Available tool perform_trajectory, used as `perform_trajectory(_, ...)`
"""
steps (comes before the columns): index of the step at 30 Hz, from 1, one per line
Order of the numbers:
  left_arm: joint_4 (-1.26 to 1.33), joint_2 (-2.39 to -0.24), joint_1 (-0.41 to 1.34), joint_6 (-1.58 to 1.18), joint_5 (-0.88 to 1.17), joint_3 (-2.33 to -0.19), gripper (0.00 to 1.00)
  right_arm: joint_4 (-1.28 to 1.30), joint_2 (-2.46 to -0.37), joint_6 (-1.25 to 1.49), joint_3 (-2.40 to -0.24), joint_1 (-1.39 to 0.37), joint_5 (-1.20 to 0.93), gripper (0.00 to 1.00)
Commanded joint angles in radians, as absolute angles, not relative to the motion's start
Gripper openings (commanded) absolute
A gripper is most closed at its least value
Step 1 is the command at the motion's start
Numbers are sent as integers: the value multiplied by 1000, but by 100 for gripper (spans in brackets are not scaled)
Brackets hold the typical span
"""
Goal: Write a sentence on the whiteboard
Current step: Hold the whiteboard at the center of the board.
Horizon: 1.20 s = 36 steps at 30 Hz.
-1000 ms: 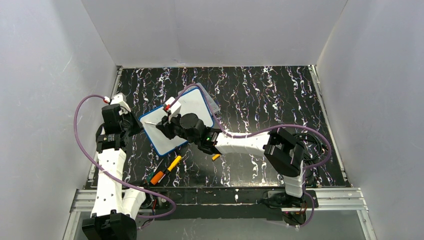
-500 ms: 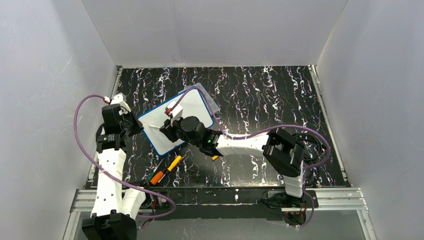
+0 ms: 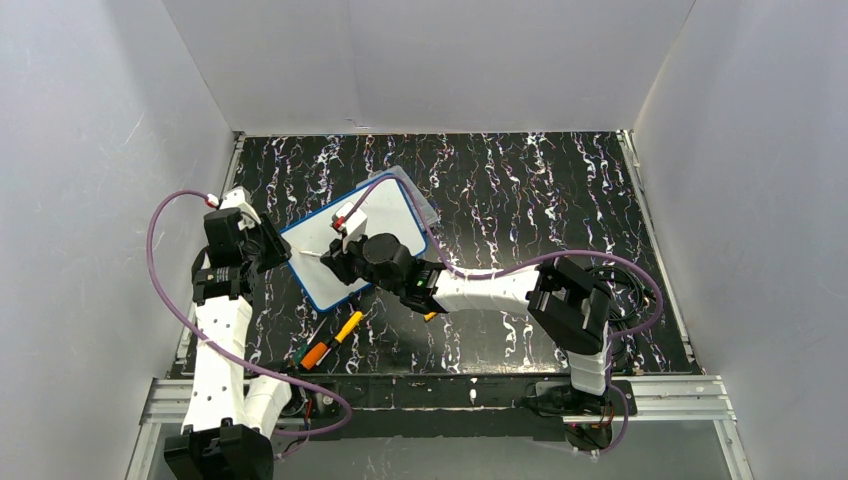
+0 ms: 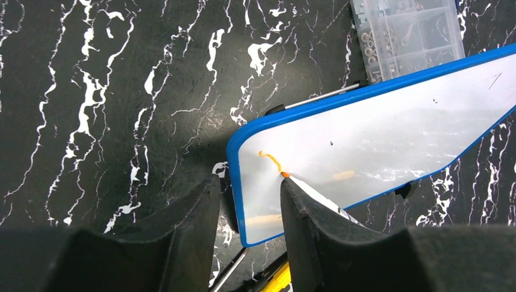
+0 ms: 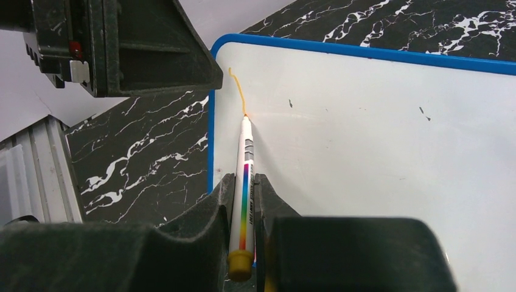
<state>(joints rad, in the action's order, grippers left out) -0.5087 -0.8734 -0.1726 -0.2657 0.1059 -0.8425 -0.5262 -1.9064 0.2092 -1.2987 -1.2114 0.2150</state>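
Right wrist shows blue-rimmed whiteboard (image 5: 365, 152) bearing the sentence (image 5: 238, 88), one orange-yellow curl.

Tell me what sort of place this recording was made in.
Probably a lab robot test cell: plain white walls box in a black marble-patterned tabletop, and the left arm and right arm are bolted to an aluminium rail at its near edge.

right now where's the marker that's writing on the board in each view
top external: the marker is a thin white sliver at the whiteboard's left corner
left wrist: lower middle, tip touching the board
right wrist: bottom centre, pointing up
shared landmark: the board's blue corner beside the orange stroke
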Motion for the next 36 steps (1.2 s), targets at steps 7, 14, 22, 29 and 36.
perform_trajectory(7, -508, -904, -169, -278, 160, -837, 33, -578, -1863, 204, -1301, -1210, 268, 1)
perform_trajectory(14, -503, -911, -169, -281, 181, -834, 27, -587, -1865, 201, -1307, -1210, 283, 1)
perform_trajectory(22, -502, -910, -169, -280, 192, -833, 21, -594, -1879, 192, -1332, -1210, 302, 1)
perform_trajectory(29, -504, -907, -169, -277, 193, -834, 20, -602, -1885, 181, -1347, -1210, 318, 1)
perform_trajectory(36, -505, -902, -169, -274, 201, -834, 20, -601, -1903, 171, -1377, -1210, 319, 1)
